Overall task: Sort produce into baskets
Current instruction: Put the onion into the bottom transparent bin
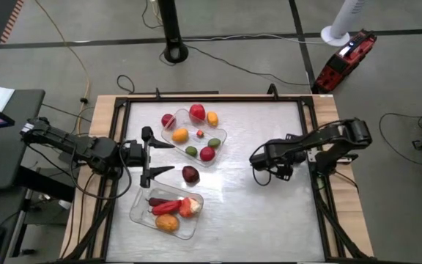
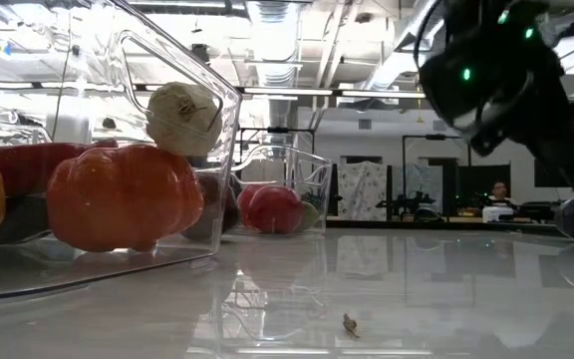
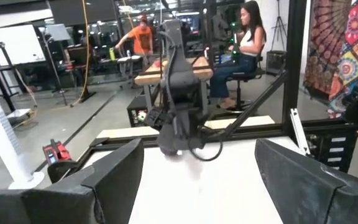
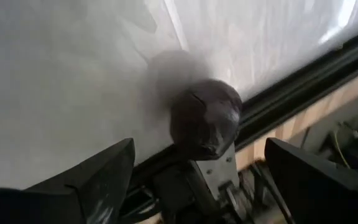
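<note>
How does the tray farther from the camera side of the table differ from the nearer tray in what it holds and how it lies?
The upper tray holds about seven small round pieces, red, orange and green; the lower tray holds fewer, among them a long red piece and a whitish one.
The upper tray lies near the table's middle; the lower tray sits close to the left edge.
Both are clear, shallow and turned at a slant. A dark maroon piece lies between them, in neither.

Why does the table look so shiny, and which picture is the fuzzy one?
In the low view the table mirrors the ceiling lights and the near basket. In the high view it shows pale glare streaks. The right wrist view is fuzziest, with a soft shadow behind a dark round blob.
</note>
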### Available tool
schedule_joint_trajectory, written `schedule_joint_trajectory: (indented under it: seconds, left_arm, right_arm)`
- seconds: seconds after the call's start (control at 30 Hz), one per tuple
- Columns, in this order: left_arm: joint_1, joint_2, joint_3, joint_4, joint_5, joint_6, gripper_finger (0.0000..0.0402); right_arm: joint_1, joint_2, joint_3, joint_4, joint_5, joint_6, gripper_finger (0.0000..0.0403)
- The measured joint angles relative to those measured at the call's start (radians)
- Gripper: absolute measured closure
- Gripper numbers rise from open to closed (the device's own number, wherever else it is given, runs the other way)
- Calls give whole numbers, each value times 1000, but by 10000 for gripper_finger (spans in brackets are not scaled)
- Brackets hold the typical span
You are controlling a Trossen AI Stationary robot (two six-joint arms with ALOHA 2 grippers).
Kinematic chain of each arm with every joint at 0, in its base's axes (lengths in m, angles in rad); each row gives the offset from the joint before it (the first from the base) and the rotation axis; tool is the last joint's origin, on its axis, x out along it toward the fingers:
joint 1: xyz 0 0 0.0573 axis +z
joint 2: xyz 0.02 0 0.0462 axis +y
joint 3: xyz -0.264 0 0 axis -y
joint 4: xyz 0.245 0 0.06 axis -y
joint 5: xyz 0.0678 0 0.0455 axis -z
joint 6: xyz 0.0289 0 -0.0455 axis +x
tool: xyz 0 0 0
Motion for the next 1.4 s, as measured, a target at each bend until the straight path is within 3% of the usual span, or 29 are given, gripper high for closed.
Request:
schedule_joint_trajectory:
  seconds: [0.43,0.73,0.9,1.1,1.23,1.4]
  left_arm:
    - [0,0,0,-1,0,-1,107]
    - [0,0,0,3,-7,-3,107]
    - [0,0,0,4,-15,-1,107]
    - [0,0,0,4,-16,0,107]
    - [0,0,0,3,-50,-1,107]
    - [0,0,0,-39,-78,-24,107]
  right_arm:
    - [-75,57,-195,111,-32,-24,26]
    - [-72,56,-214,161,16,-35,102]
    - [-27,56,-140,169,21,-45,142]
    - [85,56,71,224,20,-41,150]
    - [167,56,236,389,19,-54,151]
    - [247,56,348,744,-13,-142,152]
